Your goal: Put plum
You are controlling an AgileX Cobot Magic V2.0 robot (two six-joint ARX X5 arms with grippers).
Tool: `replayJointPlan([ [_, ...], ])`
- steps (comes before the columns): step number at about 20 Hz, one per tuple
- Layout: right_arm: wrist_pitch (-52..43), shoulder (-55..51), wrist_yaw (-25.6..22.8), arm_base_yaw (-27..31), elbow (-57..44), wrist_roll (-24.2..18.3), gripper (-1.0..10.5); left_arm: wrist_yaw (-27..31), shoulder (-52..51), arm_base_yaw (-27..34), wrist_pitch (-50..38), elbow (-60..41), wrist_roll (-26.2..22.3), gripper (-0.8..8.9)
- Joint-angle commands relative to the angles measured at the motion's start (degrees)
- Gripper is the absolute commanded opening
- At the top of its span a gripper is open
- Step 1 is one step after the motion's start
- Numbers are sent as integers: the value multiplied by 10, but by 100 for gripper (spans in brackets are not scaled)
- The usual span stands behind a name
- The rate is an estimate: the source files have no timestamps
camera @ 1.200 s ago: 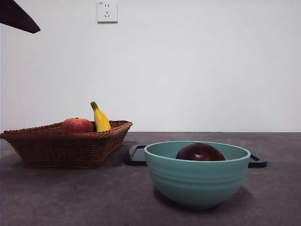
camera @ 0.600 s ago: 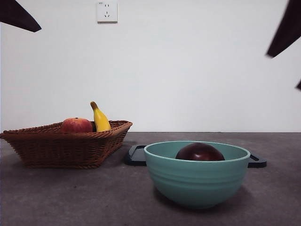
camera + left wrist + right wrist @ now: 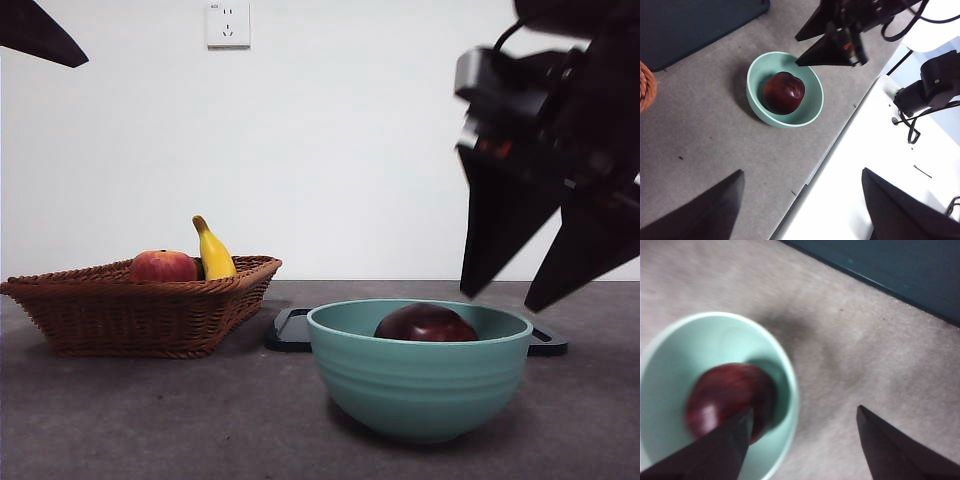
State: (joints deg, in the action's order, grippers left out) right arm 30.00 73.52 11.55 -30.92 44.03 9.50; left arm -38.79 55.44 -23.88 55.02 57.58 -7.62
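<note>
plum: sits inside the teal bowl, loose, nothing touching it; dark maroon, glossy.
bowl: on the worktop toward its front edge, just in front of a dark tray.
right tool: mine, up above the bowl's right rim, jaws spread wide, empty. In the right wrist view the plum lies partly behind one jaw, the other jaw is out over bare worktop beyond the rim.
left tool: parked high and off to the side, jaws wide apart, holding nothing; only a black tip at the front view's top corner.
basket: wicker, toward the worktop's left side, well apart from the bowl; holds a red fruit and a banana.
step (my guess): coming in to grip the bowl by its right rim and lift it with the plum inside.
risk 1: if I'm not centred on the rim, dropping straight could put a jaw on the bowl rim and tip or shove the bowl.
risk 2: smooth round skin, so a tilt of the bowl may tip the plum out or roll it round the bowl.
risk 3: the plum leaves little room for the jaw inside the rim.
</note>
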Motion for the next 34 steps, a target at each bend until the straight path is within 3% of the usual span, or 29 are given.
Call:
replayJointPlan([
  [1,-18,27,-28,-14,2,8,290,-3,3,-3,-6,5,-7,373],
  [5,-43,59,-31,-32,2,11,221,-3,3,-3,-6,5,-7,373],
  [10,-53,71,-29,-39,2,11,11,-3,3,-3,-6,5,-7,373],
  [17,-53,50,-24,-39,13,25,11,-3,3,-3,-6,5,-7,374],
  [24,-19,49,-26,0,110,20,10,-3,3,-3,-7,5,-7,374],
  [34,1,229,-21,106,302,-10,11,-3,3,-3,-7,5,-7,374],
])
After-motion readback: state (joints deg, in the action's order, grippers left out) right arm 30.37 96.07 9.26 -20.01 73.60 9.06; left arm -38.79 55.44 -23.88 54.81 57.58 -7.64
